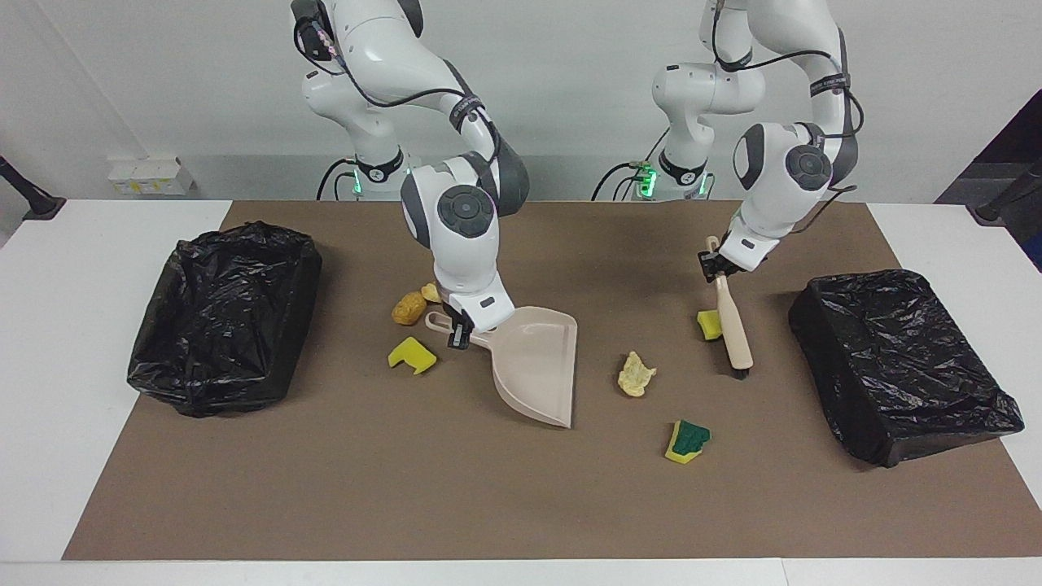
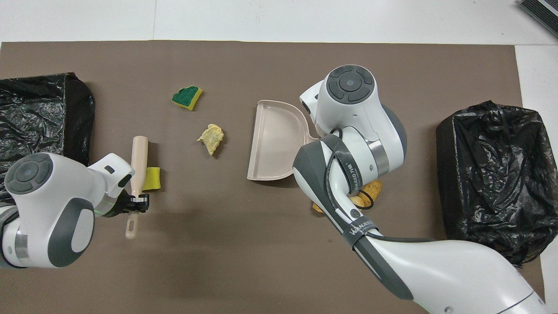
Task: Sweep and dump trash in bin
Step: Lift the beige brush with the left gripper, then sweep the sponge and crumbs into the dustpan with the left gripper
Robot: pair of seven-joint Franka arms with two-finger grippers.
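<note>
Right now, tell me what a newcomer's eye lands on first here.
The beige plastic dustpan at the middle of the brown mat, gripped by the right end effector, with its mouth toward the left arm's end. Then the beige brush in the left end effector, against a yellow sponge chunk. Black-bagged bins sit at both ends.

Bright, even overhead light; soft shadows under arms; sharp focus.

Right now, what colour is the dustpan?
Pale beige-pink dustpan; clearest in the overhead view.
</note>
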